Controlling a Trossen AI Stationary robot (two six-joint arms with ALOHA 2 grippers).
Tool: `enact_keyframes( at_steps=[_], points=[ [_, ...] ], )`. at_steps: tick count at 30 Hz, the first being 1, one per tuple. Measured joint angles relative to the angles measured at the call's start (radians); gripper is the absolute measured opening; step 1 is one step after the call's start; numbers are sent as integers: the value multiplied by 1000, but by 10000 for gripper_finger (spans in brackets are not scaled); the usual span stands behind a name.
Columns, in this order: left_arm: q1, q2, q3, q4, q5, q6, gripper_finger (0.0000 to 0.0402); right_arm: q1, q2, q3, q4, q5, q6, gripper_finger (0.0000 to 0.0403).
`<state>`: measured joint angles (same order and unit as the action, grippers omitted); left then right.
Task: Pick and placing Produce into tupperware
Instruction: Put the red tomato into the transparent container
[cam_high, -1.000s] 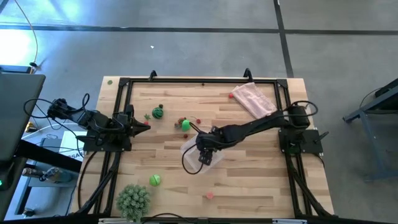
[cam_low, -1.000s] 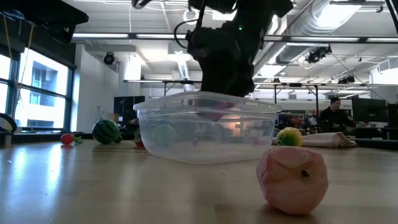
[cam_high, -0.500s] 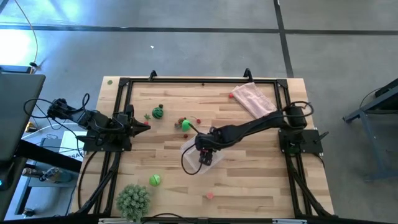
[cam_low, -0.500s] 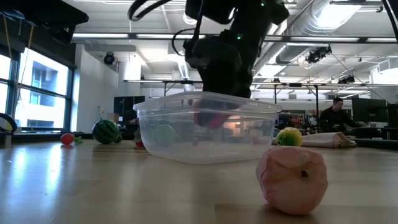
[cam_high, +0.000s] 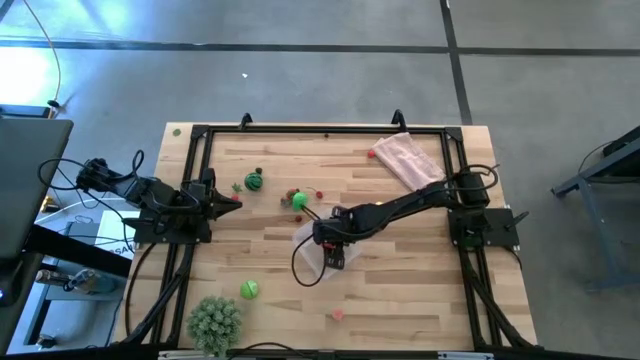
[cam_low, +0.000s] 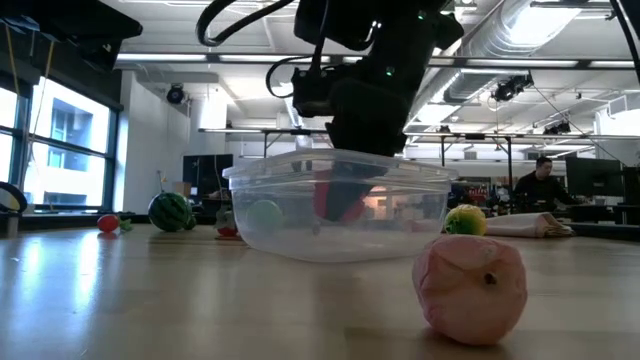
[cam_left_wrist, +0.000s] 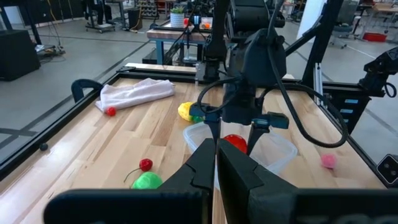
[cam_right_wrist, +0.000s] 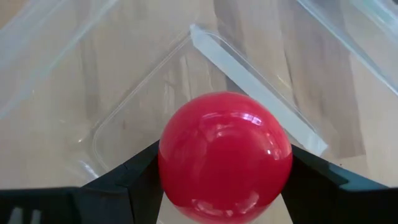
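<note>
Gripping a red ball (cam_right_wrist: 225, 155) over the tupperware (cam_low: 335, 215), the right pincer (cam_high: 333, 252) hangs above the wooden desk (cam_high: 420, 280); left pincer (cam_high: 232, 201) closed.

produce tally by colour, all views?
red: at least 4 – ball in right gripper, cherry, small red piece by cloth, red fruit by left gripper
green: 3 – striped melon, two plain green pieces
yellow: 1 – yellow fruit
pink: 1 – pink apple
total: at least 9; tinier specks too small to tell

Looked like an open-plan robotics lab or workshop: exposed ceiling ducts (cam_low: 560, 40) and strip lights, polished concrete floor (cam_high: 300, 80), rows of workbenches (cam_left_wrist: 180, 31) with monitors, a person (cam_low: 537, 180) seated behind the wooden table (cam_high: 400, 290).
</note>
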<state>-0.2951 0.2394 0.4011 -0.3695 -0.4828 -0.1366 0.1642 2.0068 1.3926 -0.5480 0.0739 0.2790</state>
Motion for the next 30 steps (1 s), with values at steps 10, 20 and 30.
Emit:
enact_keyframes(
  at_steps=[10,20,30],
  points=[
    [0,0,0,0,0,0,8,0,0,0,-1,35,19,248],
    [0,0,0,0,0,0,8,0,0,0,-2,30,35,248],
    [0,0,0,0,0,0,8,-3,0,0,-2,33,54,275]
  ],
)
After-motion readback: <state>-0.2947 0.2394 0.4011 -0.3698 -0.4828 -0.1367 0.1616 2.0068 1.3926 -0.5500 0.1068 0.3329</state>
